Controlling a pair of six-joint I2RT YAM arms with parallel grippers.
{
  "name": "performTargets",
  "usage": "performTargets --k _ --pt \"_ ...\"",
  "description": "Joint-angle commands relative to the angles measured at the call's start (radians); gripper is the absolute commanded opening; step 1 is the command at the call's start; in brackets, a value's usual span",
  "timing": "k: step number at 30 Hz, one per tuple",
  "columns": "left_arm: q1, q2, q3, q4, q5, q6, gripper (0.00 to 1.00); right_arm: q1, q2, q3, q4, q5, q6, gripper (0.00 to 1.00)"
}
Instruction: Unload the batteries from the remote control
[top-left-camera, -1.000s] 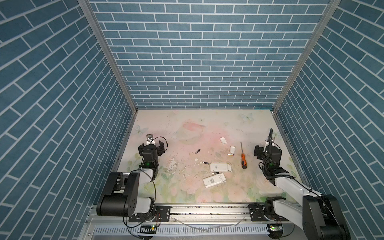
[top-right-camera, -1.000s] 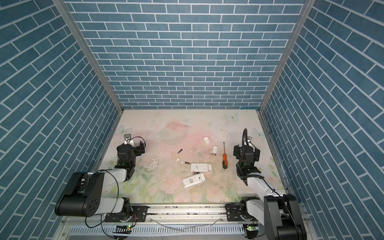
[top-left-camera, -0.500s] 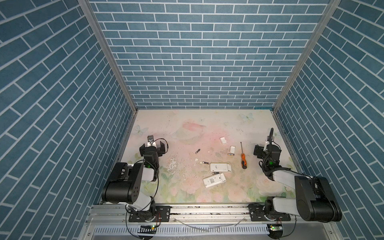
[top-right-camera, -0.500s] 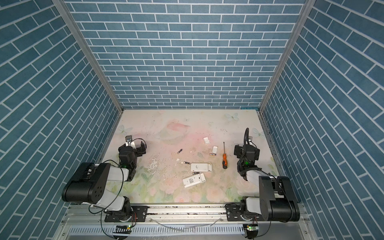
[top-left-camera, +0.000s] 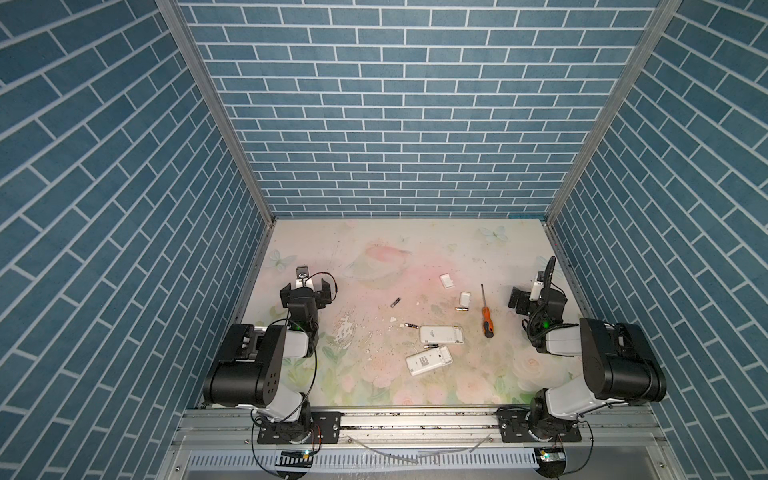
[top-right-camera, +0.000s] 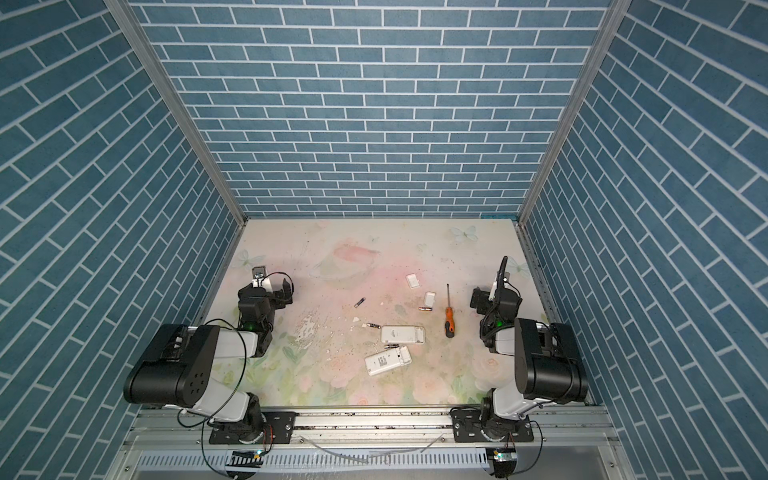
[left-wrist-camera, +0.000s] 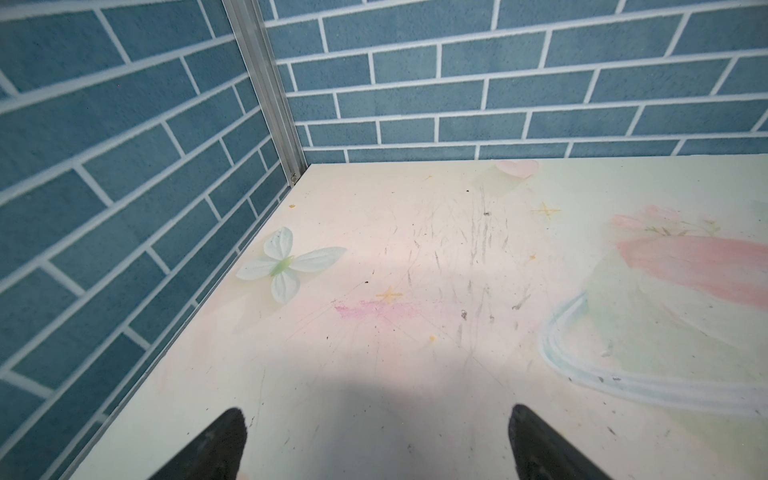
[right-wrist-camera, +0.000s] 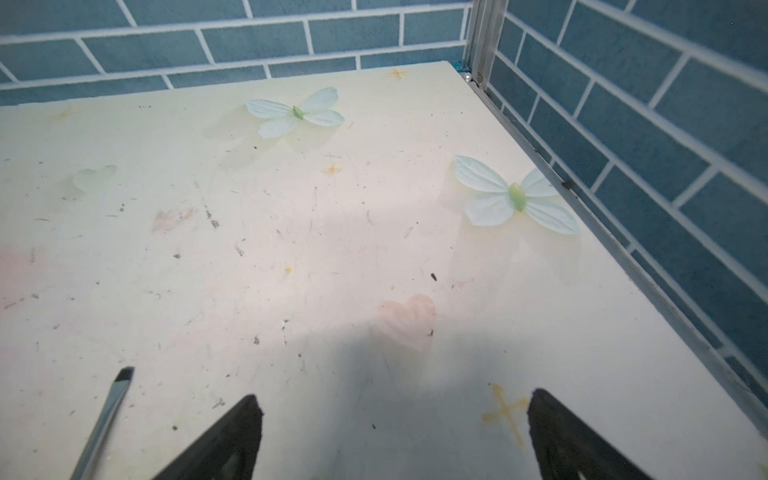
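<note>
Two white remote controls lie mid-table in both top views, one (top-left-camera: 441, 334) behind the other (top-left-camera: 429, 360), which is tilted. Several batteries lie loose on the mat: one (top-left-camera: 395, 302) far left, one (top-left-camera: 410, 325) beside the rear remote, one (top-left-camera: 460, 308) near a cover, one (top-left-camera: 430, 346) between the remotes. My left gripper (top-left-camera: 306, 287) (left-wrist-camera: 376, 415) stands open at the left wall, far from them, over bare mat. My right gripper (top-left-camera: 534, 296) (right-wrist-camera: 395, 399) stands open near the right wall, with nothing between its fingers.
Two small white covers (top-left-camera: 447, 281) (top-left-camera: 464, 298) lie behind the remotes. An orange-handled screwdriver (top-left-camera: 486, 318) lies between the remotes and my right gripper; its tip (right-wrist-camera: 112, 411) shows in the right wrist view. Brick walls close in three sides.
Both arms have folded back, with their rear links drawn up nearer the front rail. The grippers have stayed almost in place and open. Remotes, batteries, covers and screwdriver have not moved.
</note>
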Motion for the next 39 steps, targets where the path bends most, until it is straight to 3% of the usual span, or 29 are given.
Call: performTargets --k 1,39 --pt "0.006 0.004 0.019 -0.019 -0.004 0.005 1.00 -0.001 0.005 0.039 0.031 -0.036 -0.009 0.99" --pt "0.005 0.006 0.038 -0.054 0.033 0.021 1.00 0.002 0.006 0.050 0.012 -0.080 -0.032 0.99"
